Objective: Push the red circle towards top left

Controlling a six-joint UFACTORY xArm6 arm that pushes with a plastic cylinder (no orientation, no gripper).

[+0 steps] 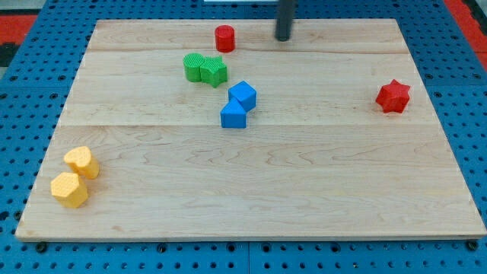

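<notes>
The red circle (224,37) is a short red cylinder near the view's top edge of the wooden board (251,183), a little left of centre. My tip (283,37) is the lower end of the dark rod, which comes down from the view's top. It stands to the right of the red circle, at about the same height in the view, with a clear gap between them.
Two green blocks (204,69) sit touching just below the red circle. Two blue blocks (239,104) lie below those, near the centre. A red star (393,96) is at the view's right. Two yellow blocks (75,177) are at the bottom left.
</notes>
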